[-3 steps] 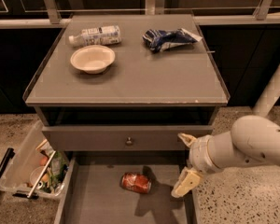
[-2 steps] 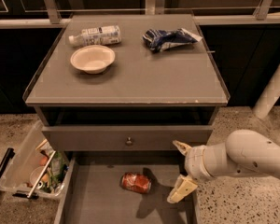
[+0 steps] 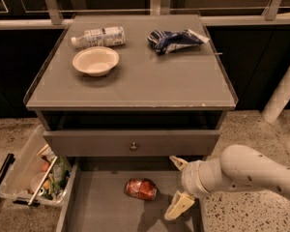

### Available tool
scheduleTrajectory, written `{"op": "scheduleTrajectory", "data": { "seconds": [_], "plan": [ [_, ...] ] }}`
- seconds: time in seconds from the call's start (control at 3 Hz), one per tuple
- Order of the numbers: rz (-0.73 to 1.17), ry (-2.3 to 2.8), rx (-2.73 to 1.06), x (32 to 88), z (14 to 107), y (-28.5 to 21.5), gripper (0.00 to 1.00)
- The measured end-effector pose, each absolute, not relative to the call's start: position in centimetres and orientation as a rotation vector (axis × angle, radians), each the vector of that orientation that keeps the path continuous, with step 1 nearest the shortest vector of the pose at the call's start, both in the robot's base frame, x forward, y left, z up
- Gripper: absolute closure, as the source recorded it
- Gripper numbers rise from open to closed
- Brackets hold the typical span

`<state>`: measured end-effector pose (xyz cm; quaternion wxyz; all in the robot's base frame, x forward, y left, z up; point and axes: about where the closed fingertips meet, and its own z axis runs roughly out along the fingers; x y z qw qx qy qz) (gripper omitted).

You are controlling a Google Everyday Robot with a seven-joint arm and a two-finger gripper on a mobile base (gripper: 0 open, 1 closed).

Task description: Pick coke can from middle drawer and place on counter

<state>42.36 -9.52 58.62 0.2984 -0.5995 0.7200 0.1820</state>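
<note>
The coke can (image 3: 140,189) is red and dented and lies on its side on the grey floor of the open middle drawer (image 3: 101,211). My gripper (image 3: 178,186) hangs over the drawer just right of the can, apart from it. Its two cream fingers are spread open, one finger (image 3: 178,162) near the drawer front above, the other finger (image 3: 178,206) lower. Nothing is between them. The counter (image 3: 150,76) is the flat grey cabinet top above.
On the counter lie a clear plastic bottle (image 3: 99,36), a white bowl (image 3: 95,61) and a blue-and-white snack bag (image 3: 175,39). A closed drawer front with a round knob (image 3: 133,146) sits above the open drawer. A clear bin of clutter (image 3: 33,173) stands on the floor at left.
My arm has moved left and down, bringing the open gripper closer to the can. The can has not moved.
</note>
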Motion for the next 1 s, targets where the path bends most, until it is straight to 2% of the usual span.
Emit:
{"op": "scheduleTrajectory", "data": {
  "seconds": [1.0],
  "plan": [
    [0.485, 1.868, -1.594, 42.2, 48.5, -3.2, 0.0]
  ]
}}
